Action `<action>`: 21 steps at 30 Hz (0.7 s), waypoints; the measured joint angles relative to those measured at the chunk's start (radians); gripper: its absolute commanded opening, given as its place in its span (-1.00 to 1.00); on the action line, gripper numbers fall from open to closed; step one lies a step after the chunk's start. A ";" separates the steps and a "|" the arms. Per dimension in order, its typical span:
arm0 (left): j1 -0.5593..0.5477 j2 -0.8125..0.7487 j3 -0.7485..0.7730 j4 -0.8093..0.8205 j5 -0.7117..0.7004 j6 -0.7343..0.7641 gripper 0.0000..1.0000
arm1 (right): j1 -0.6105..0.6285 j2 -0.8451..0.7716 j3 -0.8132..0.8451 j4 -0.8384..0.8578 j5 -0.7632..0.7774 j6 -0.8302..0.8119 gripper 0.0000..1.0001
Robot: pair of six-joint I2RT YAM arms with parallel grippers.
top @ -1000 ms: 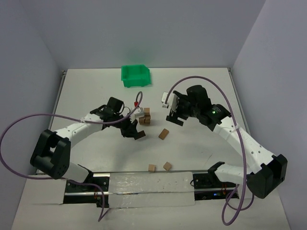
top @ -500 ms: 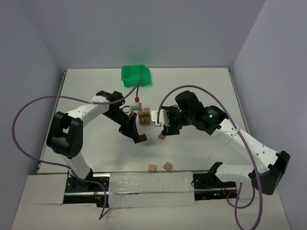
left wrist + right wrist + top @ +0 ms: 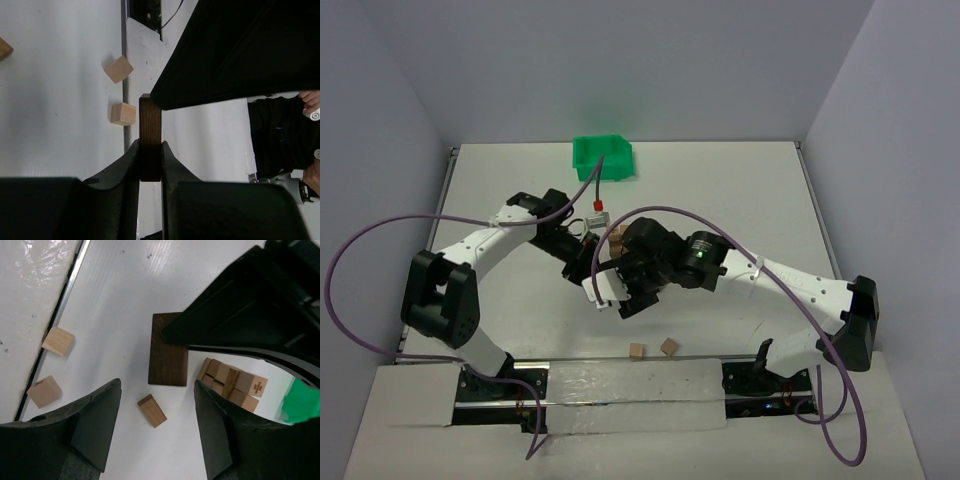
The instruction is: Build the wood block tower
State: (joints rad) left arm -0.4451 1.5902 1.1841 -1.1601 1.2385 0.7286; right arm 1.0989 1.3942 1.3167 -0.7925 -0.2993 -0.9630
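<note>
The white table (image 3: 750,200) carries everything, with both arms bent in toward its middle. The right arm (image 3: 780,282) stretches across from the right, and its wrist hangs over the spot where the left arm (image 3: 480,245) ends. A green bin (image 3: 602,158) sits at the far edge of the table, well apart from the blocks.

The wood block tower (image 3: 232,382) stands near the middle of the table, between the bin and the arm bases. It is a small cluster of tan blocks with one darker piece among them, and the arms mostly hide it from above.

The left tool (image 3: 150,150) is clamped narrow on a dark block (image 3: 150,125), gripping its flat faces so the block sticks out past the fingertips. From the right wrist this block appears beside the tower and apart from it. It is held clear of the table.

The right tool (image 3: 156,390) is spread wide and holds nothing, hanging above the dark block.

A small bar (image 3: 152,410) lies alone on the table near the dark block. Two tan cubes (image 3: 58,340) (image 3: 44,391) rest close together by the near edge.
</note>
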 measured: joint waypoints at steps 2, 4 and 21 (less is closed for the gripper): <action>0.001 -0.025 -0.013 0.028 0.001 -0.031 -1.00 | 0.012 0.005 0.000 0.006 0.019 0.000 0.28; 0.002 -0.044 -0.027 0.057 0.002 -0.062 -1.00 | 0.024 0.006 0.000 0.017 0.047 0.001 0.26; 0.012 -0.035 -0.032 0.064 0.033 -0.072 -1.00 | 0.081 0.014 -0.031 0.104 0.202 -0.008 -0.02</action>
State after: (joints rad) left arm -0.4328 1.5547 1.1517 -1.0956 1.2714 0.6562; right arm 1.1796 1.4078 1.2858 -0.6887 -0.0971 -0.9712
